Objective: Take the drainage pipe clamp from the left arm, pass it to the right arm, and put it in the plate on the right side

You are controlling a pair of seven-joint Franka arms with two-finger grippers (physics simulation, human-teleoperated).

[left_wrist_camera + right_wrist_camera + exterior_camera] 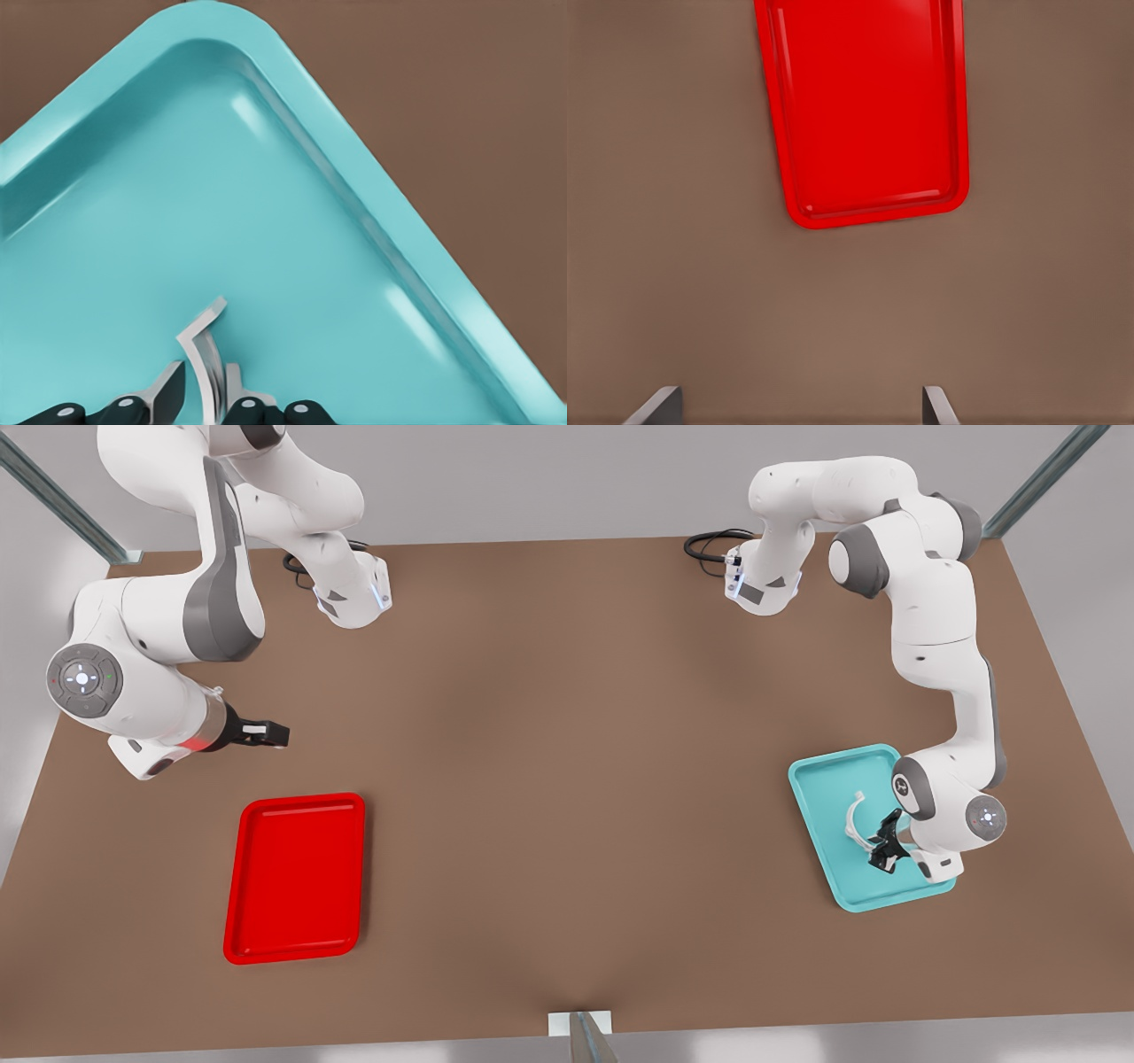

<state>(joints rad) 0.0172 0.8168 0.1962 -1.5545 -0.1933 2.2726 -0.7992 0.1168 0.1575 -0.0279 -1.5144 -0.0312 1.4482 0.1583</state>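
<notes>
Left gripper (884, 841) pinches the drainage pipe clamp (856, 816) over the teal tray (819, 779). Right gripper (276, 734), fingers wide, waits beyond the red plate (295, 879).

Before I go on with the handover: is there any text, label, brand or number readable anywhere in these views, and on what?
None: no word, brand or number is readable.
Teal tray: plain.
Red plate: plain.
Drainage pipe clamp, between the left tool's fingers: unmarked.
Right tool, waiting open: a white patch, nothing legible.
Arm joint discs: small light marks, not text.
</notes>
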